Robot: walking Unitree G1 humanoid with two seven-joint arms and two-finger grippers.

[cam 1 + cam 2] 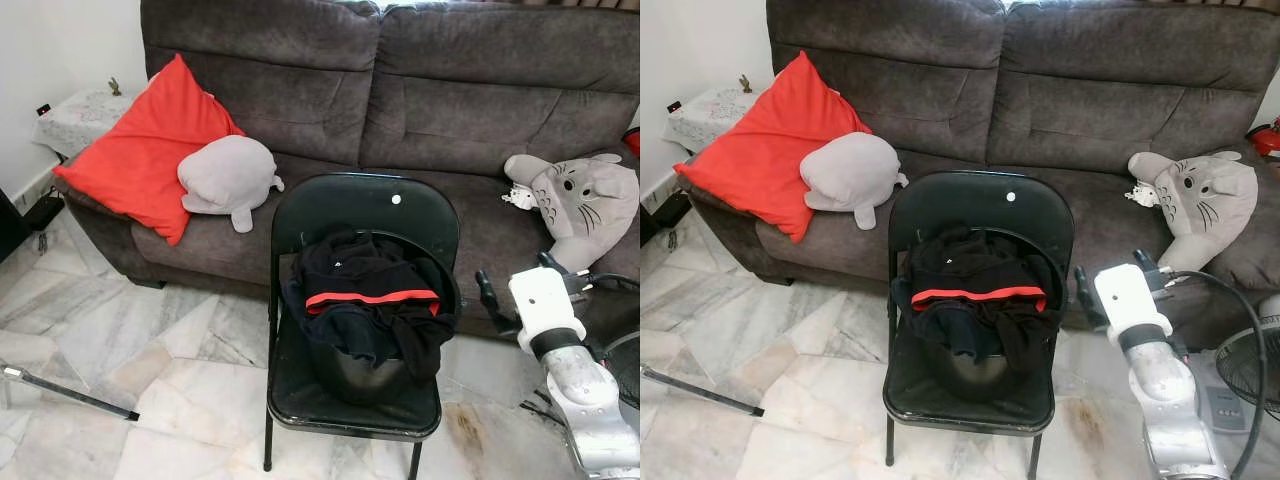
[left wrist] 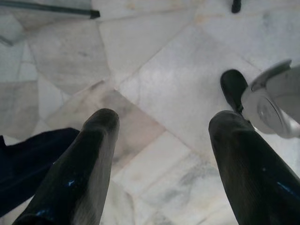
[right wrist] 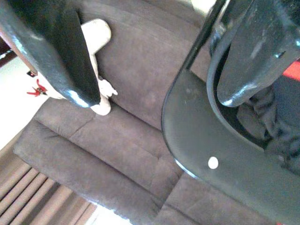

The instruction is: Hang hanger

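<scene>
A black folding chair (image 1: 355,300) stood on the marble floor (image 1: 150,350) in front of a dark grey sofa (image 1: 400,90). On its seat sat a black basket (image 1: 360,375) heaped with dark clothes (image 1: 365,300), one with a red stripe. No hanger could be told apart among the clothes (the heap was too dark and tangled to say more).

The right gripper (image 3: 154,93) was raised just beside the chair's right edge, near the backrest. In the right wrist view its two black fingers (image 3: 51,51) stood wide apart with nothing between them; one fingertip lay over the basket rim and clothes, the other over the sofa seat, but whether any touched could not be told. The white wrist and silver arm showed at the right of the head views.

The left gripper (image 2: 161,154) hung low over the floor, its fingers (image 2: 89,159) spread apart and holding nothing, with a dark blue cloth (image 2: 28,159) beside one finger.

On the sofa lay a red cushion (image 1: 145,150) with a pale grey plush (image 1: 228,178) leaning against it, and a grey cat-like plush (image 1: 580,200) at the far right. A thin black rod (image 1: 70,392) lay on the floor to the left. A fan (image 1: 1250,370) stood at the right edge
</scene>
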